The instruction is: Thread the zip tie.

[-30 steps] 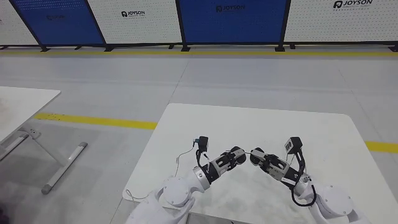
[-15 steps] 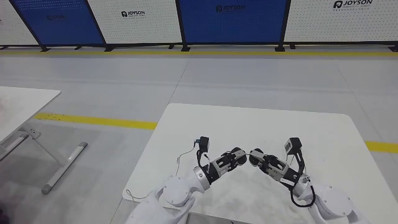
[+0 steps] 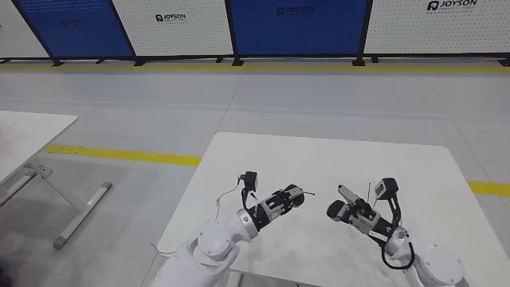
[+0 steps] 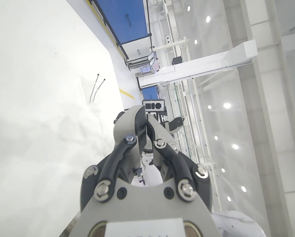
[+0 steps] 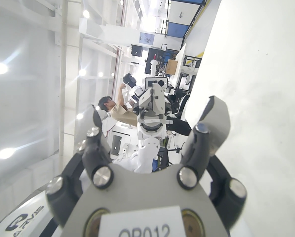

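Note:
My left gripper [image 3: 296, 195] hovers over the near middle of the white table [image 3: 319, 155], shut on a thin black zip tie [image 3: 308, 194] whose end sticks out toward the other arm. In the left wrist view the fingers [image 4: 140, 124] are pressed together. My right gripper [image 3: 336, 207] hangs a short gap to the right of it, facing it. In the right wrist view it [image 5: 156, 117] stands open with nothing between its fingers. The left gripper [image 5: 152, 98] shows beyond them.
Two spare black zip ties [image 4: 96, 91] lie side by side on the table, well in from its edges, just behind the right gripper. Another white table [image 3: 32, 131] stands to the left across the floor. Blue and white panels [image 3: 295, 8] line the back.
The two grippers were almost touching at the table's middle; they have drawn apart. The zip tie stayed with the left gripper, and the right arm backed off to the right.

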You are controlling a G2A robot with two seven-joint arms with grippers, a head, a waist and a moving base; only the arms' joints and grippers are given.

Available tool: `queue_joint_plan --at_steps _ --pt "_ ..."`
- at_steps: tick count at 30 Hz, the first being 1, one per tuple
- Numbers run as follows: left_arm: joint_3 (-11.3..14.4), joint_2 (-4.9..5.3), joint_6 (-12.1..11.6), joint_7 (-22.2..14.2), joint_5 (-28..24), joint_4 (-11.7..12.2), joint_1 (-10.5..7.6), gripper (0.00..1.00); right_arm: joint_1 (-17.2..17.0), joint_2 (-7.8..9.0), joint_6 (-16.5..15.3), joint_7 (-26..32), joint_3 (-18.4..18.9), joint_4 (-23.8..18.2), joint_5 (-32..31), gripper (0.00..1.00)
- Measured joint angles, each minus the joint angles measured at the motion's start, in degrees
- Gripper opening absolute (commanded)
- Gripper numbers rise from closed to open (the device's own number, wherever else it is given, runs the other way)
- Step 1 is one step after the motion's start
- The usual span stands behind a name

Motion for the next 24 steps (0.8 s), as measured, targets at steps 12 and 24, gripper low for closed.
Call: queue_joint_plan --at_steps 12,24 --pt "-2.5 0.57 1.3 -2.6 -2.2 -0.3 1.55 0.00 -1.3 0.19 -0.1 1.2 1.5 -0.6 1.8 1.00" --pt "-5.3 0.86 1.0 -5.0 -8.5 -0.4 1.21 0.00 -1.3 0.19 -0.1 1.2 1.5 -0.6 1.8 1.00"
